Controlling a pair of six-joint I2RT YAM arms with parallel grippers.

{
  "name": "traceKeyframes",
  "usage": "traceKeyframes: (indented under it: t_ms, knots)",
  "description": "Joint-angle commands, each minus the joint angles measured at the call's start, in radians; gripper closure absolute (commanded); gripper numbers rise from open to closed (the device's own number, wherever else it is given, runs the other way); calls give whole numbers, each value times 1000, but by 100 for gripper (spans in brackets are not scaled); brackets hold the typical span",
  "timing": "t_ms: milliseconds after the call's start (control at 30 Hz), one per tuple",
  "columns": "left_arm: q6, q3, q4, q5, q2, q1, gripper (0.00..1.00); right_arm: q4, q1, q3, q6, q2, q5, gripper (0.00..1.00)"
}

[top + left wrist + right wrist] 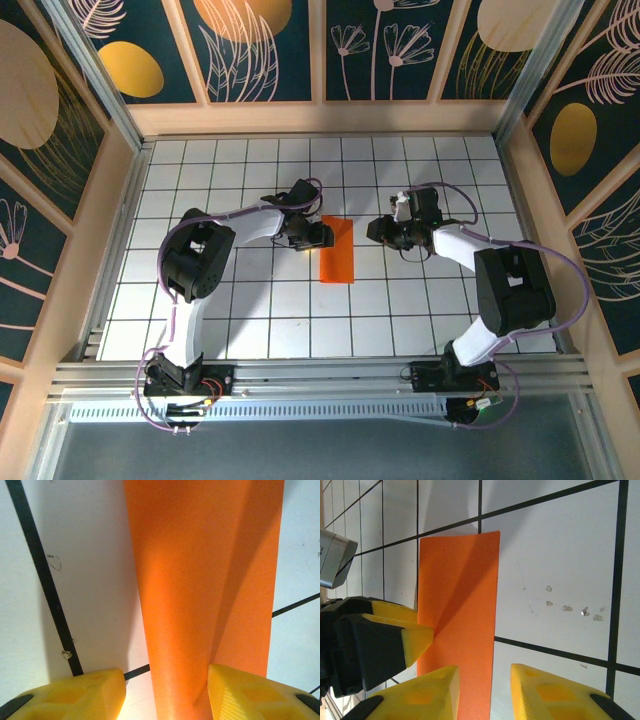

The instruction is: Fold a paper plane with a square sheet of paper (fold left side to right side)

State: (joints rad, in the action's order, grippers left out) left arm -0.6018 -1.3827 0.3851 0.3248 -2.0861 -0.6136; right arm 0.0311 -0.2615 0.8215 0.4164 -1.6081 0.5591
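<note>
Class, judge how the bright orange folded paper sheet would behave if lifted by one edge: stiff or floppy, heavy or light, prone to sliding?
Probably floppy: the bright orange folded paper sheet seems to bow upward between the fingers of the left gripper. Likely very light, being so thin. It may slide on the smooth white tiled table when pushed.

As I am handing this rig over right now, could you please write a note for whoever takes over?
Left gripper: open, with the left edge of the square sheet of paper between its fingers.
Right gripper: open, beside the sheet's right edge, holding nothing.
Sheet: on the table, a narrow rectangle.
Done: the left-to-right fold looks made.
Left: firm the crease, then every nose and wing fold.
</note>
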Motion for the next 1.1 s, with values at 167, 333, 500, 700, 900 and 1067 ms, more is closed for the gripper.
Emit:
traceKeyframes:
  t_ms: [167,333,500,700,900,1067]
  knots:
    - [20,41,-89,-61,-152,-32,50,-28,-17,-3,-10,-51,67,78]
    - [20,42,-89,-58,-152,-33,50,-35,-42,21,-7,-98,132,97]
    - [20,45,-89,-60,-149,-32,50,-79,-71,27,20,-148,183,100]
    - [20,45,-88,-61,-147,-33,50,-107,-103,30,32,-195,180,100]
    - [20,48,-91,-61,-144,-32,50,-76,-110,34,15,-232,146,100]
    - [18,62,-110,-64,-118,-33,50,-13,-107,33,-29,-252,84,100]
